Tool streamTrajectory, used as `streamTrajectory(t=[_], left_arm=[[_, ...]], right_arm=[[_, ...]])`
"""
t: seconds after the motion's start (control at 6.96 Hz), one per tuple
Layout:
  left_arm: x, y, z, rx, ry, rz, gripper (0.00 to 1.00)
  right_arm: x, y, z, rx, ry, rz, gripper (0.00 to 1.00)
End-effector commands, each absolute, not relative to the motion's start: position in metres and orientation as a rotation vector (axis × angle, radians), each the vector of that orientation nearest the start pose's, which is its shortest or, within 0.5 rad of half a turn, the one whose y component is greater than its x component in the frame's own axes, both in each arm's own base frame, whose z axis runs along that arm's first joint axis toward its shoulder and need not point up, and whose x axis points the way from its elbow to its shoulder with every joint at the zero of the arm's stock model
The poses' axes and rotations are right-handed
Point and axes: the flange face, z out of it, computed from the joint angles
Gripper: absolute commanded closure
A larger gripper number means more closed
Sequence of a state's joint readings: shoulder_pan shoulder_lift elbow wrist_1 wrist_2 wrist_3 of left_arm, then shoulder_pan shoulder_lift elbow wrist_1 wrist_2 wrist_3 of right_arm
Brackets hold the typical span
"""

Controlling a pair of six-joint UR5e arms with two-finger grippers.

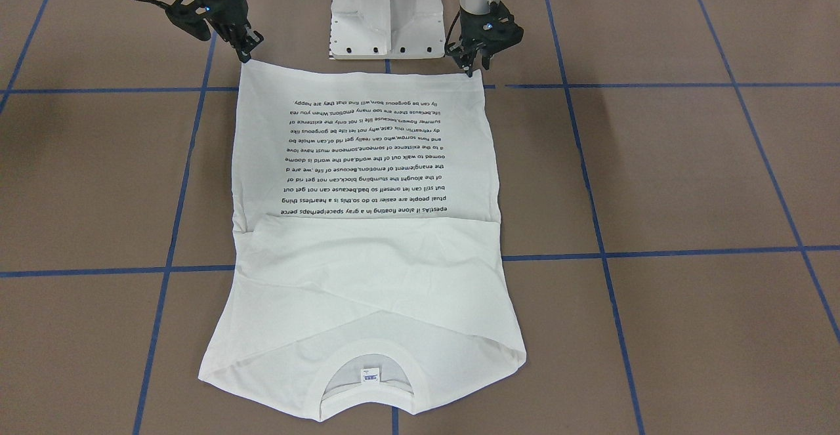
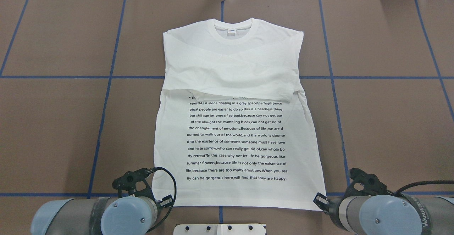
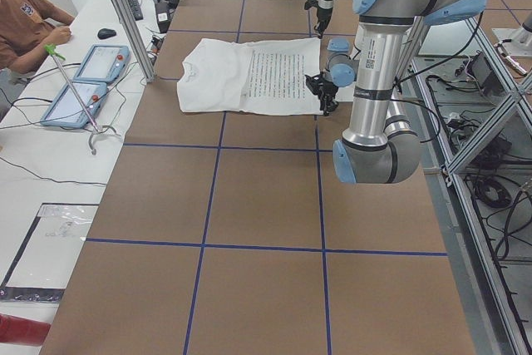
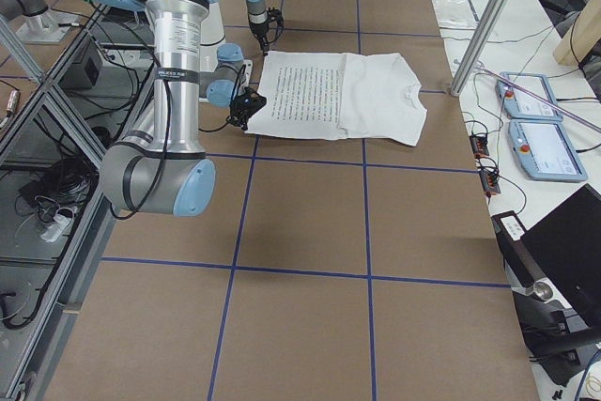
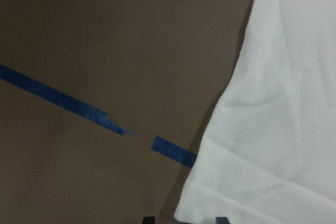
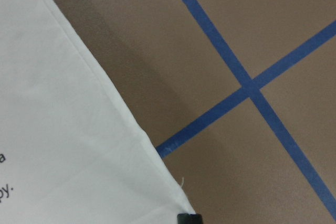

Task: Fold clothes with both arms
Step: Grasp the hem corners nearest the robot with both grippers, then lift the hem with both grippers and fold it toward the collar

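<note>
Left tool [image 1: 471,67], right tool [image 1: 246,51] at T-shirt [image 1: 367,258] hem corners

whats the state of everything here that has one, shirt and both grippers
T-shirt, flat on the table, print side up, not yet folded lengthwise.
sleeves, folded in across the chest, overlapping.
left gripper, open, low at one hem corner, which lies between its fingertips.
right gripper, low at the other hem corner, shut.
</note>
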State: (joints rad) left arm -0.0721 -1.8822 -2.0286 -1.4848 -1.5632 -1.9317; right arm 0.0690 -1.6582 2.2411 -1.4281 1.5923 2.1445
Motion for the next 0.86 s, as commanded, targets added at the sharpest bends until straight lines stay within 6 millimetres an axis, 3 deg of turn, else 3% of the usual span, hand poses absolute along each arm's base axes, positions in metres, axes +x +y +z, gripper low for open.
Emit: streamTrajectory(t=[0.0, 0.43, 0.72], left_arm=[[0.542, -0.174, 0.309, -0.094, 0.688, -0.424, 1.0], [0.537, -0.179, 0.299, -0.094, 0.71, -0.428, 1.0], [0.515, -0.18, 0.278, -0.103, 0.76, -0.438, 1.0]], right_arm=[[-0.421, -0.161, 0.378, -0.205, -0.71, 0.606, 1.0], [-0.421, -0.161, 0.378, -0.204, -0.709, 0.606, 1.0], [-0.421, -0.161, 0.375, -0.207, -0.716, 0.607, 1.0]])
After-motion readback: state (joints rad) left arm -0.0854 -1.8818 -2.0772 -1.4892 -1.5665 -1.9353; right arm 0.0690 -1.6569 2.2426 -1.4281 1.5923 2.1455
